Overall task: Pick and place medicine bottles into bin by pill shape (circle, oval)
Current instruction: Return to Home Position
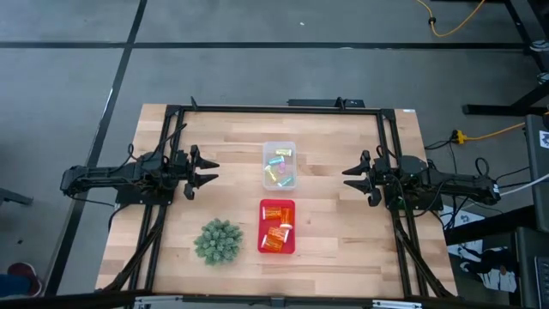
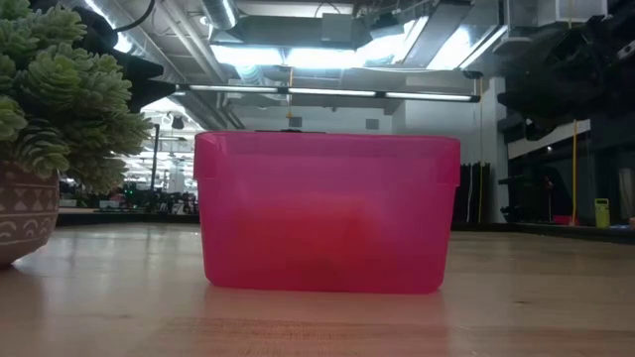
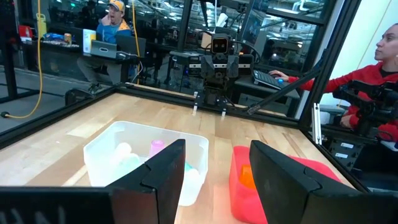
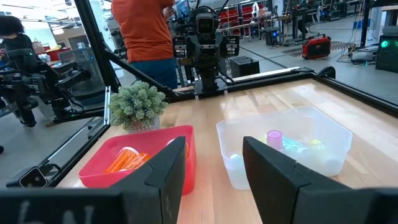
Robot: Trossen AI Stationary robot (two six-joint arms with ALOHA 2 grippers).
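Several orange bottles with white caps (image 1: 276, 228) lie in the red bin (image 1: 277, 251) at the table's near middle; they also show in the right wrist view (image 4: 127, 159). Several pastel vials (image 1: 279, 167) lie in the clear bin (image 1: 266, 148) just beyond it; a pink one shows in the right wrist view (image 4: 274, 138). My left gripper (image 1: 208, 170) is open and empty at the table's left. My right gripper (image 1: 351, 178) is open and empty at the table's right. Both hover clear of the bins.
A green spiky plant in a pot (image 1: 218, 241) stands left of the red bin. A black frame (image 1: 274, 109) runs along the table's edges. People (image 3: 385, 68) are beyond the table. Bare wood lies between each gripper and the bins.
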